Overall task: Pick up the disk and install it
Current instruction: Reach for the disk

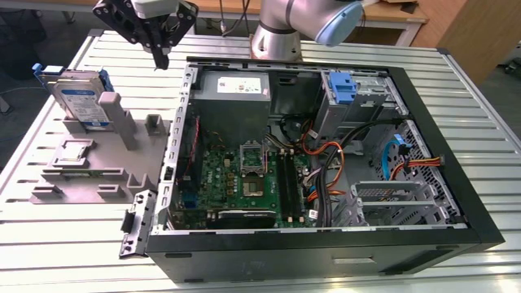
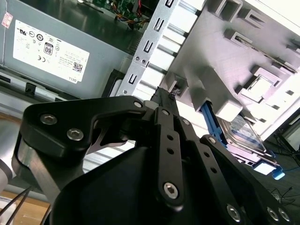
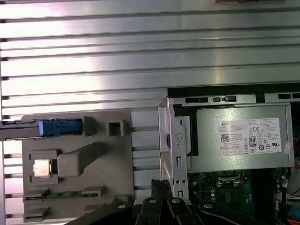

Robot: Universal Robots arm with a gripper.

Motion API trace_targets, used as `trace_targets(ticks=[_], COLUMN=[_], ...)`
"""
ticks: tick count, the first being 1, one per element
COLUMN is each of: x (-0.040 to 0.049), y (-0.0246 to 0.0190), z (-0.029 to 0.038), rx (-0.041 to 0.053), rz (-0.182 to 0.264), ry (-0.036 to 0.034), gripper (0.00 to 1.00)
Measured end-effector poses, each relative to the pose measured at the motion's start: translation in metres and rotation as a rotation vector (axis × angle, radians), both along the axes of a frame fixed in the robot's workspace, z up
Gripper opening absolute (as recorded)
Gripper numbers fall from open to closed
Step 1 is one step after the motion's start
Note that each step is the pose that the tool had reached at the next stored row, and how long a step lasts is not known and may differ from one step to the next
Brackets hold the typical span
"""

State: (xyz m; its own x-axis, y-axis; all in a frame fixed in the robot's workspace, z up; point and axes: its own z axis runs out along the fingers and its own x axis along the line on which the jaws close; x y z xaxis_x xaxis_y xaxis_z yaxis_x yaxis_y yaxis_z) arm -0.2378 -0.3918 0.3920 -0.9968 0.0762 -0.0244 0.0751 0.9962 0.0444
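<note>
Grey holder (image 1: 89, 163) is seen carrying the disk (image 1: 82, 99) upright on the worktop (image 1: 73, 244). Hand (image 1: 163, 63) is held empty, fingers together, above the gap beside the computer case (image 1: 285, 256).

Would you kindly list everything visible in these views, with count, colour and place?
disk: one, silver-grey with blue rails, upright in the fixture, exterior view's left
fixture: one, grey, on the table beside the case
chip: one, silver, in a fixture recess
computer case: one, black, open, on the table
power supply: one, silver with white label, inside the case
motherboard: one, green, on the case floor
bracket: one, blue, in the case's drive bay
table: one, slatted metal, under everything
arm: one, silver-grey, behind the case
gripper: one, black, shut, empty, above the table between disk and case
</note>
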Motion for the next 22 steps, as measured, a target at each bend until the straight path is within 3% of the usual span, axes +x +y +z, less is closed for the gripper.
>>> trace_targets(ticks=[22], x=[-0.0068], y=[0.0002], z=[-0.0002], rx=[0.0000], rz=[0.000], ry=[0.0000], gripper=[0.10])
